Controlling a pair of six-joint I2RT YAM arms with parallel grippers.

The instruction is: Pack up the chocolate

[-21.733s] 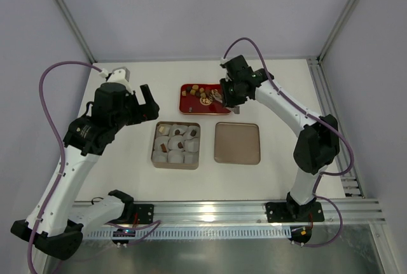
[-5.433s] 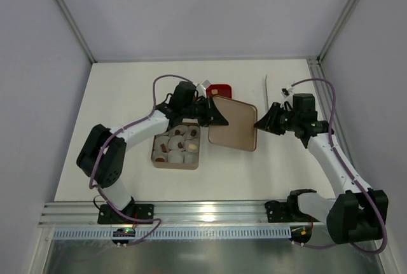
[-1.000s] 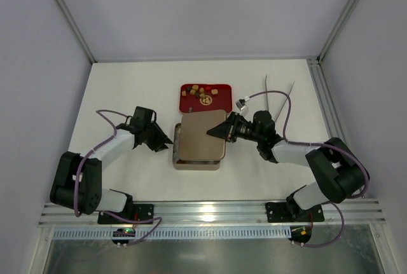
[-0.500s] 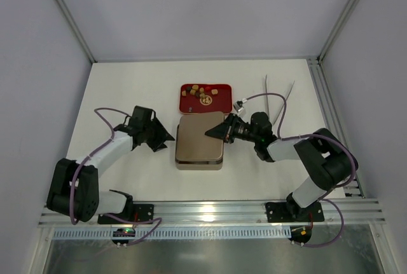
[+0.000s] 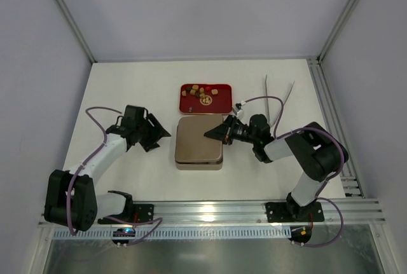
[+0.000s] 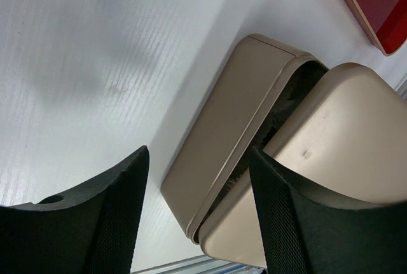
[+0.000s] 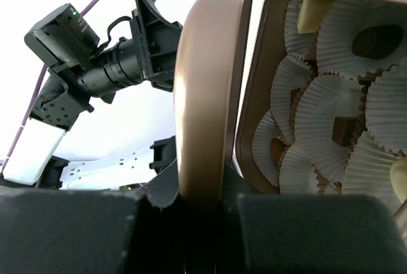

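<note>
The tan tin (image 5: pixel 199 142) sits mid-table with its lid (image 6: pixel 318 178) resting over the base (image 6: pixel 235 128), a gap showing at the left edge. My right gripper (image 5: pixel 217 133) is shut on the lid's right rim (image 7: pixel 203 96). Under the raised lid I see white paper cups (image 7: pixel 331 96) holding chocolate pieces (image 7: pixel 371 40), dark, tan and cream. More chocolate pieces (image 5: pixel 202 89) lie on the red tray (image 5: pixel 188 104). My left gripper (image 5: pixel 159 135) is open and empty just left of the tin, and it also shows in the left wrist view (image 6: pixel 197 159).
Metal tongs (image 5: pixel 280 99) lie at the back right, behind the right arm. The red tray stands directly behind the tin. The metal rail (image 5: pixel 210 210) runs along the near edge.
The lid has slid left to sit squarely over the tin base. The right gripper followed with it. The left arm has drawn back a little to the left.
</note>
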